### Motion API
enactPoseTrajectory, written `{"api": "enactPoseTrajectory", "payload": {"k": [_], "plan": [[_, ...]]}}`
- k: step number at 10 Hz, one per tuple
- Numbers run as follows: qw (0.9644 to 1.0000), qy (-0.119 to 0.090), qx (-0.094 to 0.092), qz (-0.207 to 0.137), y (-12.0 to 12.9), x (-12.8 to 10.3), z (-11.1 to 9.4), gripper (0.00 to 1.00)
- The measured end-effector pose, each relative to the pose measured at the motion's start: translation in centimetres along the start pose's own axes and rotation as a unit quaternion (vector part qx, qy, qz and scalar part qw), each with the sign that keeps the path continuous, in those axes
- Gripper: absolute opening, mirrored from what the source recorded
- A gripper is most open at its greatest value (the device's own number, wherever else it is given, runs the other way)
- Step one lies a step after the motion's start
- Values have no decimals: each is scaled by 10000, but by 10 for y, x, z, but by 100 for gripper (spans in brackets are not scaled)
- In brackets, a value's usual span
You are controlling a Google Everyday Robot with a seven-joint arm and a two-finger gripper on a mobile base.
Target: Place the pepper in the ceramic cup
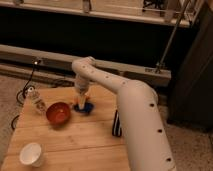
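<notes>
The task looks barely begun: the gripper (pixel 81 98) is down at the far side of the tabletop (pixel 75 140), right over a flat blue object (pixel 87 108). A small orange bit that I take for the pepper (pixel 84 102) shows at its tip, and I cannot tell whether it is grasped. The cup (pixel 31 154) stands well apart at the near left corner with nothing orange in it, and the bowl (pixel 58 113) between them looks empty too, so lift, carry and drop all remain.
</notes>
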Motion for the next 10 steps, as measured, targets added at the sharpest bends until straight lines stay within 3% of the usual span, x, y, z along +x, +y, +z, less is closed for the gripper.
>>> {"api": "enactPoseTrajectory", "payload": {"k": [2,8,10], "plan": [[9997,38,-29,-221,-7,9,10,68],[9985,56,6,-549,-20,22,33,6],[9980,74,-176,-608,-19,28,20,0]]}}
